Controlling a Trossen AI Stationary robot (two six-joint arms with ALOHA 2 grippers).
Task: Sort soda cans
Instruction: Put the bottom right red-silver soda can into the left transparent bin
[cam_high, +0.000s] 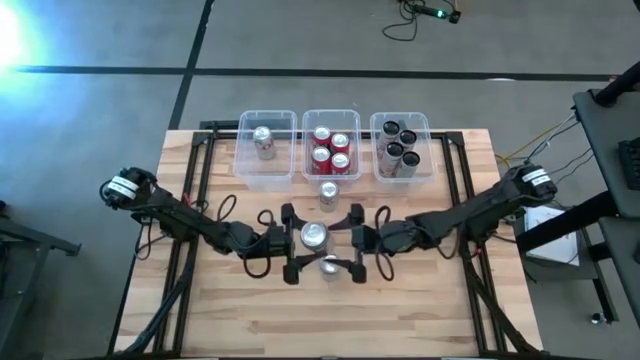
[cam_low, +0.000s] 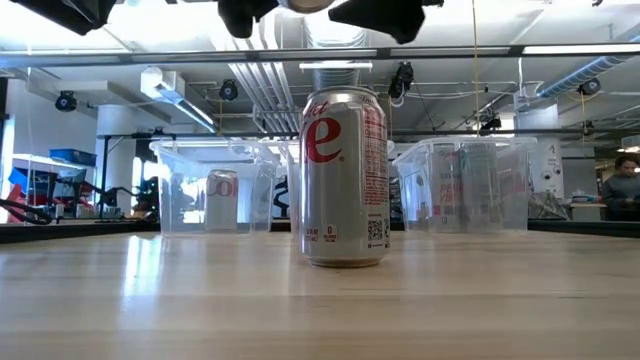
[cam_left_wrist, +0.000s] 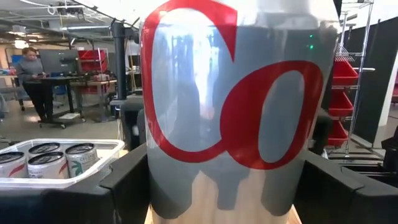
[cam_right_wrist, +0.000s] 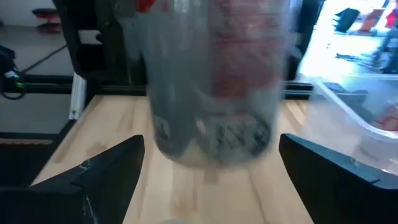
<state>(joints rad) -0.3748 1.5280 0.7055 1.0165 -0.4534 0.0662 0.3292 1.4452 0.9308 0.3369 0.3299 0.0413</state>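
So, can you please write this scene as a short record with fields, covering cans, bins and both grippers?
left gripper: shut on a silver can, held above the table
right gripper: open, fingers on either side of the same can
left bin: one silver can
middle bin: four red cans
right bin: four black-topped cans
loose cans: one under the grippers, one in front of the middle bin
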